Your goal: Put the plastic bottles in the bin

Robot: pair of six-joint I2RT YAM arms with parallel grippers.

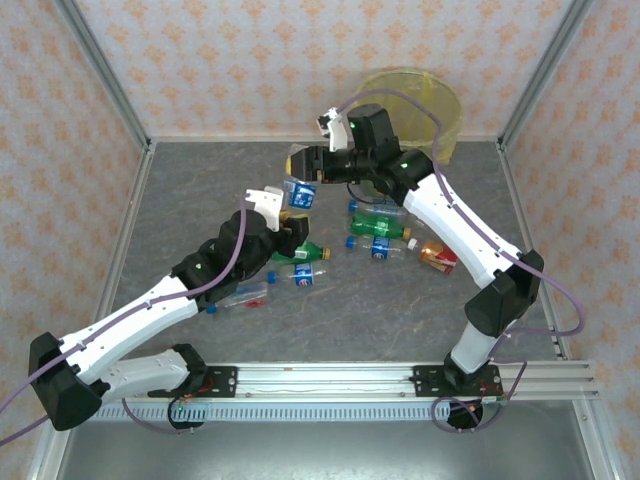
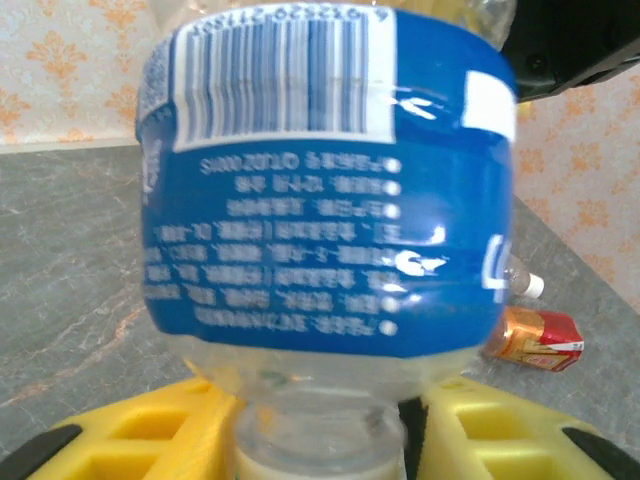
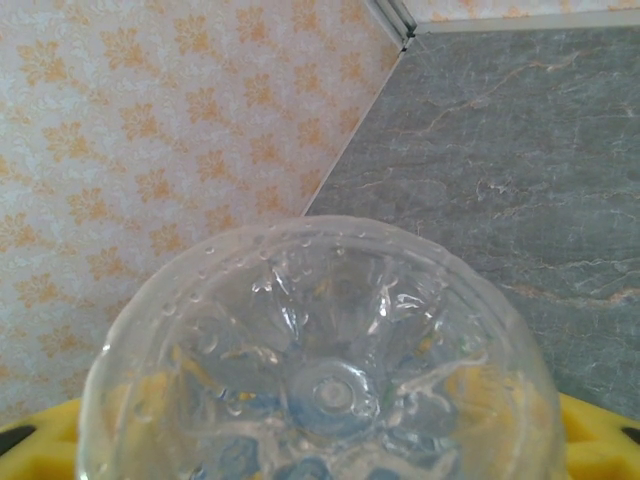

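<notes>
One blue-labelled bottle (image 1: 300, 192) is held above the table (image 1: 200, 200) between both arms; its neck is set between the left gripper (image 1: 289, 213) fingers, its base between the right gripper (image 1: 299, 165) fingers; firm clamping cannot be told for either; other bottles (image 1: 372, 230) are scattered before the bin (image 1: 447, 128) in the far right corner.

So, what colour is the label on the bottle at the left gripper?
Blue label with white print; best in the left wrist view.

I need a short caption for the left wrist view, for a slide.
Clear blue-labelled plastic bottle, its neck between the yellow jaws.
</notes>
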